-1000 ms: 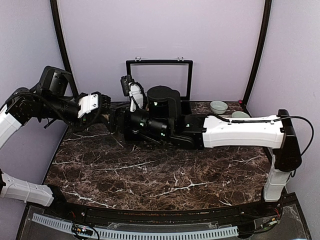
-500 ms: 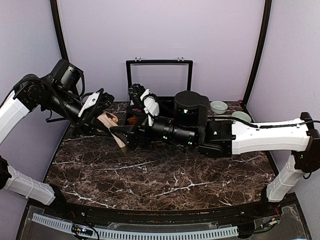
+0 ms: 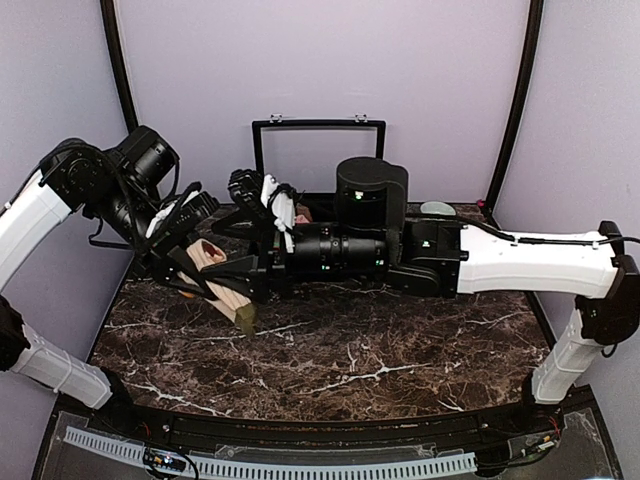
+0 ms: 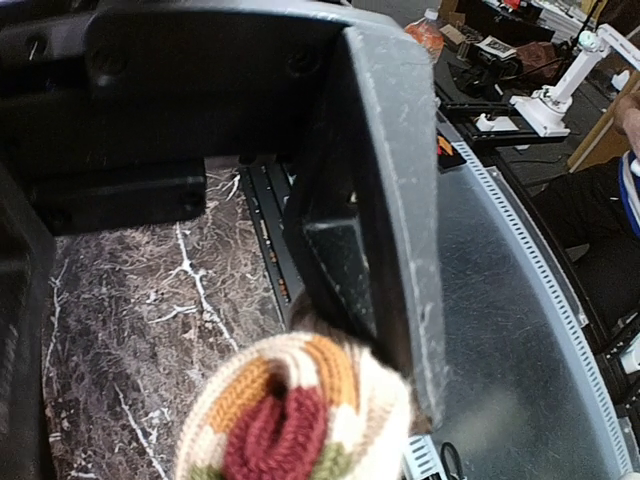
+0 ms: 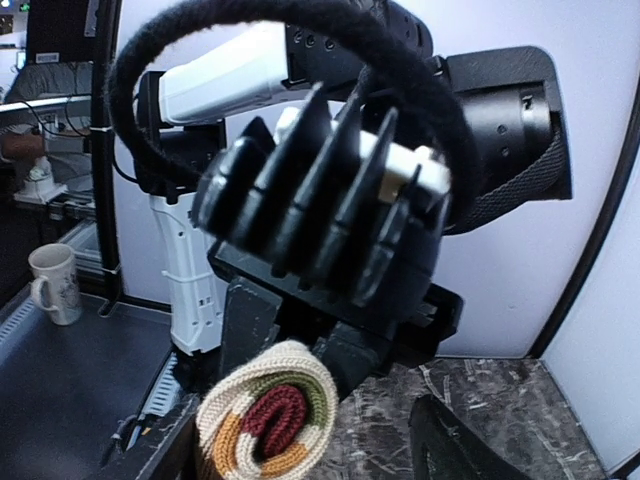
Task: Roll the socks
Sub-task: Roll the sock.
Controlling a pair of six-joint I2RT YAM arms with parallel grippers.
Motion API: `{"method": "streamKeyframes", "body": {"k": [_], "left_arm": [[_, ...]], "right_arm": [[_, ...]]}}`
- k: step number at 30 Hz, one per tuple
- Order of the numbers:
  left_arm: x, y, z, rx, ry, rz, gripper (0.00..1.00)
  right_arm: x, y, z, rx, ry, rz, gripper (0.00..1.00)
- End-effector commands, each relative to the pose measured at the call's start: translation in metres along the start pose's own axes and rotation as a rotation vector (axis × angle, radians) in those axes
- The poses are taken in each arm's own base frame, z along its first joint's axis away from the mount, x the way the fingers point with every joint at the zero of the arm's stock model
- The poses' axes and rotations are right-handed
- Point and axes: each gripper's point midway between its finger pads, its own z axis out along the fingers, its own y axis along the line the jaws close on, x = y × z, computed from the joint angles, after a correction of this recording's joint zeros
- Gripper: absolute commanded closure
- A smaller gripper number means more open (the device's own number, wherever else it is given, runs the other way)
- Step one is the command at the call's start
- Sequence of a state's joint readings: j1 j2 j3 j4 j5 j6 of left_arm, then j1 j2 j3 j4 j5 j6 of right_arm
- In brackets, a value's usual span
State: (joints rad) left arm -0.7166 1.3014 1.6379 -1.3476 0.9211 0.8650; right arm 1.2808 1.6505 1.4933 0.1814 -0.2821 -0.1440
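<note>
Left wrist | striped sock (image 4: 290,420) | red centre, olive, orange, cream rim

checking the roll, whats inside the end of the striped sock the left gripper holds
At the end of the striped sock, red-brown knit fills the middle, ringed by orange, olive and cream. The left gripper is shut on it. Anything deeper is covered by those folds.

Your left arm (image 3: 30,215) arches up and in, left gripper (image 3: 195,250) pinched tight on the striped sock (image 3: 225,285). Your right arm (image 3: 520,265) stretches low across toward it. Right gripper (image 3: 258,198) sits just beside, jaws standing apart.
</note>
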Motion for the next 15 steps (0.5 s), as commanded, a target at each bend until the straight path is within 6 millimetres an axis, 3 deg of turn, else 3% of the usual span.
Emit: {"method": "streamKeyframes", "body": {"k": [1, 6, 8, 9, 11, 13, 15], "left_arm": [[-0.012, -0.022, -0.007, 0.066, -0.052, 0.007, 1.00], [-0.012, -0.024, -0.008, 0.069, -0.053, 0.008, 1.00], [-0.008, -0.015, -0.006, 0.032, -0.037, 0.006, 1.00], [-0.004, -0.004, -0.004, -0.022, -0.015, 0.001, 0.97], [0.008, 0.020, -0.004, -0.143, 0.048, -0.007, 0.79], [0.021, 0.044, -0.007, -0.275, 0.106, -0.023, 0.62], [0.029, 0.063, -0.011, -0.380, 0.144, -0.020, 0.59]], "right_arm": [[-0.002, 0.009, 0.011, -0.097, -0.005, 0.002, 0.38], [0.003, 0.012, 0.018, -0.142, 0.020, 0.029, 0.53], [0.003, 0.011, 0.019, -0.135, 0.026, 0.033, 0.68], [0.004, 0.008, 0.019, -0.122, 0.028, 0.039, 0.80], [0.005, 0.001, 0.019, -0.077, 0.029, 0.048, 0.98], [0.009, -0.011, 0.019, -0.003, 0.037, 0.064, 1.00], [0.016, -0.027, 0.018, 0.095, 0.045, 0.086, 1.00]]}}
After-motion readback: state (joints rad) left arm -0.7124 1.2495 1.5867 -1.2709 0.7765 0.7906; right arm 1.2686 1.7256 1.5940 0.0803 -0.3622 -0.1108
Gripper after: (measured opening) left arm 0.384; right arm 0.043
